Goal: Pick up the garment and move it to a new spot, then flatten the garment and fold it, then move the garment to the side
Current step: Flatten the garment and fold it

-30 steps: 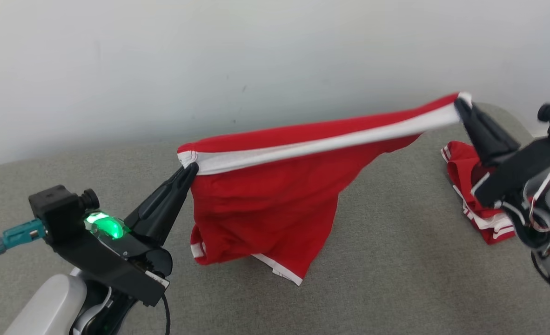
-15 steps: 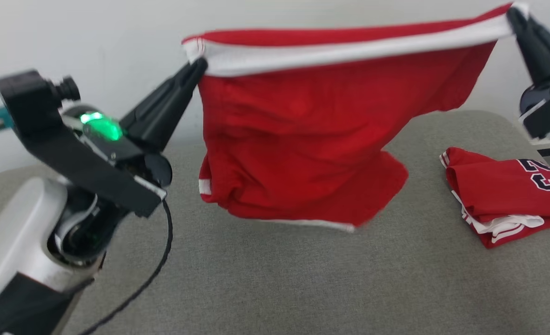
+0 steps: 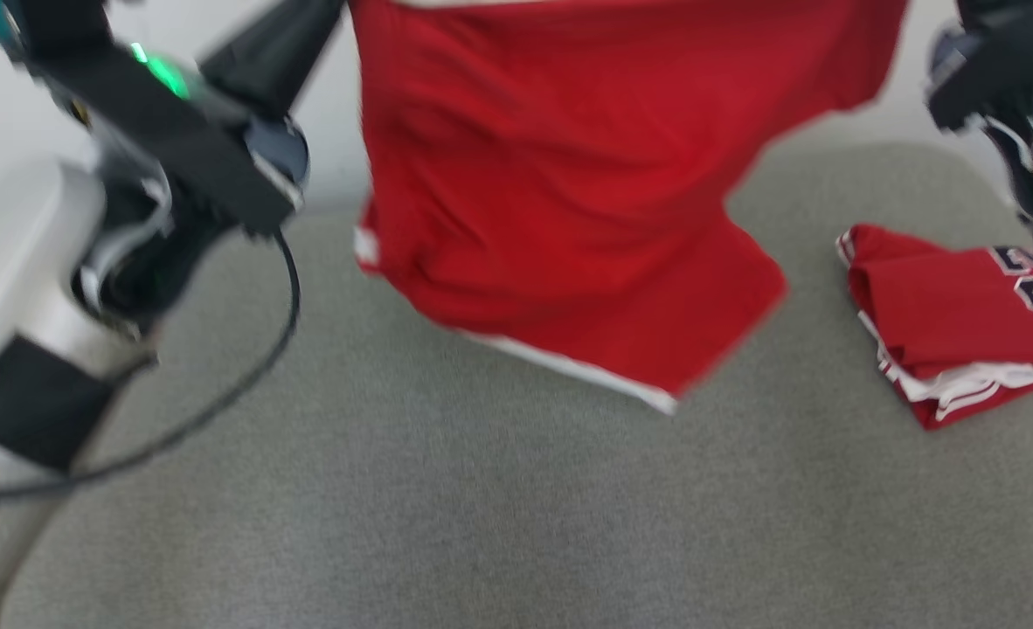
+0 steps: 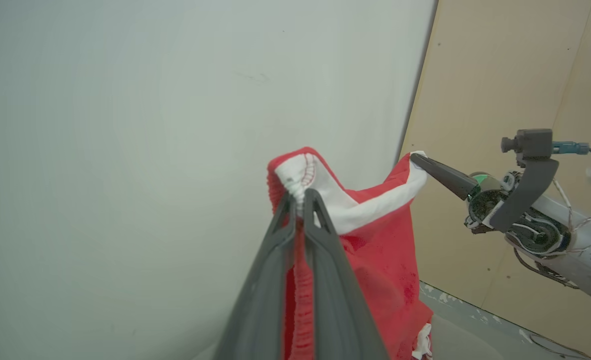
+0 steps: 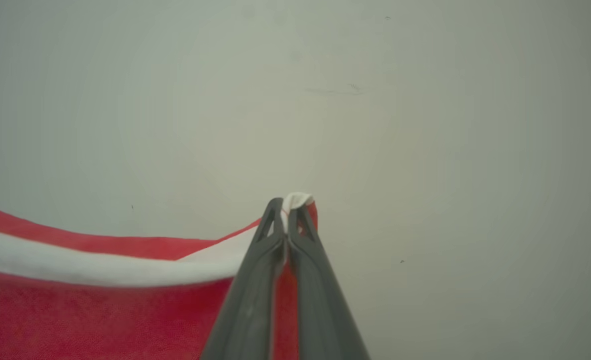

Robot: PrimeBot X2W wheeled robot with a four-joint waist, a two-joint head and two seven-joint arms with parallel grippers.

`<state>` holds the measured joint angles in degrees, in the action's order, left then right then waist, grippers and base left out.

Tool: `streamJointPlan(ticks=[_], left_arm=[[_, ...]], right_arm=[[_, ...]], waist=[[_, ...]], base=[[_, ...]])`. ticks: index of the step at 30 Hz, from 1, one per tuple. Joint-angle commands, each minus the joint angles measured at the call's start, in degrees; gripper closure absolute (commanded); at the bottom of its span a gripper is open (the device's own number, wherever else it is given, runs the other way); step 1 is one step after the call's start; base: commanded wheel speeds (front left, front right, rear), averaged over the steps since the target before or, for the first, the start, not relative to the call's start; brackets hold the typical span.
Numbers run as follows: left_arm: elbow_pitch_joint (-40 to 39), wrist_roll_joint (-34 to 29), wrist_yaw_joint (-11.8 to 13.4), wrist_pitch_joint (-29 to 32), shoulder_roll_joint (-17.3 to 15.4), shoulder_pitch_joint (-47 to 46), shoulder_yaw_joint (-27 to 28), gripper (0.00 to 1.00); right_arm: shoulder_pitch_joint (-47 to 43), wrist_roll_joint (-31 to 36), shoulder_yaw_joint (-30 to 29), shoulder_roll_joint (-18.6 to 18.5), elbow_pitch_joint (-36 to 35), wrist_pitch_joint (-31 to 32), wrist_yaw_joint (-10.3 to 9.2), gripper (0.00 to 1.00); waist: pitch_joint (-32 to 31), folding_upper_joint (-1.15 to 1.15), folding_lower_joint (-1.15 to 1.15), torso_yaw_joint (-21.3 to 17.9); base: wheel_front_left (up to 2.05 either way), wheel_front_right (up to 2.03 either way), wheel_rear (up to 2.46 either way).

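Hanging between both grippers, the red garment [image 3: 560, 175] is recorded in the head view, much blurred, with its white-trimmed lower hem apparently clear of the grey cushion [image 3: 481, 524]. A second ago that hem was lower in the view and the garment's top edge ran across the middle of the frame; that edge is now carried up to the top of the view. The left gripper [image 3: 307, 17] and right gripper [image 3: 980, 52] are likewise found higher, at the upper left and upper right, their fingertips cut off by the frame. A folded red garment [image 3: 953, 332] with dark numerals is noted lying on the cushion at the right, well apart from the hanging piece, and a black cable [image 3: 254, 376] is looped below the left wrist. Left wrist view: the left gripper's fingers are pressed together on one bunched corner of the white waistband [image 4: 365, 207], with the cloth dropping beneath them. The right gripper is seen across the view pinching the opposite corner, before a pale wall [image 4: 175, 100] and a tan panel [image 4: 515, 75]. Right wrist view: the right gripper's fingers are closed tight on its waistband corner, the band and red cloth being drawn away to that view's left.
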<state>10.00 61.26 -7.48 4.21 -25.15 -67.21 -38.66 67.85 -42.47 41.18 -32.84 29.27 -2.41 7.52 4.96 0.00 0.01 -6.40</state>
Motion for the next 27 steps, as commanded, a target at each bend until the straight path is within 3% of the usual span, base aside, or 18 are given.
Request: streamJointPlan(ticks=[1,6,10,13,16,21,27], left_arm=[[1.18,-0.63,-0.01,-0.95,-0.09,-1.49,-0.33,1.0],[11.46,-5.2,-0.01,-8.84,0.7,-12.83,-4.61,1.0],[18.84,-10.18,-0.01,-16.95,-0.64,-23.0,-7.0,1.0],[20.26,-12.52,-0.01,-19.08,-1.33,-28.96,-9.13,1.0],[16.01,-11.56,-0.01,-19.36,-2.22,-31.51,-9.28,1.0],[7.29,-8.93,-0.02,-19.41,-5.36,-25.99,-9.83,1.0],[-4.15,-6.38,-0.02,-19.43,-10.15,-12.95,-13.43,1.0]], right_arm=[[1.69,0.68,0.05,0.85,0.68,-0.71,-0.07,1.0],[13.04,9.0,-1.58,7.32,11.01,-8.11,-0.07,1.0],[22.35,15.36,-7.5,12.6,18.65,-12.23,-0.07,1.0],[26.82,20.56,-14.2,15.61,19.04,-12.73,-0.07,1.0],[25.77,25.2,-19.14,18.84,16.27,-12.68,-0.07,1.0],[19.88,29.39,-22.38,22.01,13.39,-12.71,-0.07,1.0],[7.76,27.07,-20.91,21.08,11.13,-12.73,-0.07,1.0]], waist=[[6.73,0.0,-0.01,-0.84],[15.73,0.0,-0.01,-1.77],[22.82,0.0,-0.01,-3.38],[27.74,0.0,-0.01,-4.46],[32.9,0.0,-0.01,-4.76],[38.27,0.0,-0.01,-3.88],[37.74,0.0,-0.01,-2.06]], base=[[0.0,0.0,0.0],[0.0,0.0,0.0],[0.0,0.0,0.0],[0.0,0.0,0.0],[0.0,0.0,0.0],[0.0,0.0,0.0],[0.0,0.0,0.0]])
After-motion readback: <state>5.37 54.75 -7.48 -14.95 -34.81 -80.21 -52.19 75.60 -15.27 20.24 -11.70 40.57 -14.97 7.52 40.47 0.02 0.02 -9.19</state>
